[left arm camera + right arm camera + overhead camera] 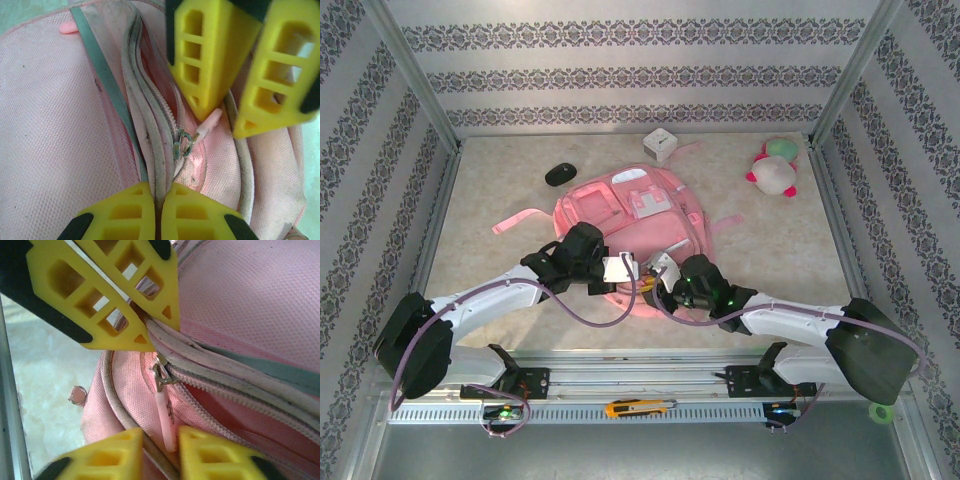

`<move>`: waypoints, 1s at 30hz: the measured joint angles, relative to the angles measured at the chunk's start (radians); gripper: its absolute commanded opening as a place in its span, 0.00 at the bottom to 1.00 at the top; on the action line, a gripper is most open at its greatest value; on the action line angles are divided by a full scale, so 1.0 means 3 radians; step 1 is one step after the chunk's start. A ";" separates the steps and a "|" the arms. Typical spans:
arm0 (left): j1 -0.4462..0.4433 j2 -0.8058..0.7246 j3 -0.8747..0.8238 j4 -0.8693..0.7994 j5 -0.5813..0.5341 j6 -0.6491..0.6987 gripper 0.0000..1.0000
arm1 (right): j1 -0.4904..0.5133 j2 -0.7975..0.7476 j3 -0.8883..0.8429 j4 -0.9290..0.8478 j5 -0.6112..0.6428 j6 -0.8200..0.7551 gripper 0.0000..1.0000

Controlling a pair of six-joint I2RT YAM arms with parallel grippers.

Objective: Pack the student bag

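Note:
The pink student bag (pixel 630 215) lies flat mid-table, front pockets up. At its near edge, my left gripper (pixel 618 268) is shut on the pale piping beside the main zip (pixel 160 192). My right gripper (pixel 663 268) stands open right beside it. The zip's metal slider (pixel 161 375) carries a pink rubber pull (pixel 166 420), and the tip of that pull hangs between the right gripper's (pixel 167 442) spread yellow fingers (pixel 215 452), untouched. In the left wrist view the pull (pixel 209 125) points into the gap of those fingers (pixel 200 55). Beyond the slider the zip gapes a little (pixel 230 407).
A black mouse (pixel 560 174) lies behind the bag on the left, a white cube (pixel 661 144) at the back middle, and a pink-and-white plush toy (pixel 775 168) at the back right. A yellow box cutter (pixel 638 407) rests on the front rail. Patterned walls close in three sides.

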 measured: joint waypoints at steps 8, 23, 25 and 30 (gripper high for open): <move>0.0001 -0.0017 0.0000 0.0032 -0.0006 -0.0001 0.00 | -0.0128 -0.0281 -0.0057 -0.0047 -0.0057 0.0184 0.00; 0.0001 -0.0015 0.0001 0.0039 -0.0004 0.0000 0.00 | -0.0337 -0.0435 -0.0079 -0.0244 -0.0263 0.0239 0.00; 0.0003 -0.0015 0.0001 0.0037 -0.0004 0.0000 0.00 | -0.0324 -0.0308 -0.0023 -0.0254 -0.0305 0.0239 0.04; 0.0003 -0.0015 0.0000 -0.0005 -0.0005 0.0001 0.00 | -0.0313 -0.0070 0.0086 -0.0280 -0.0395 0.0223 0.16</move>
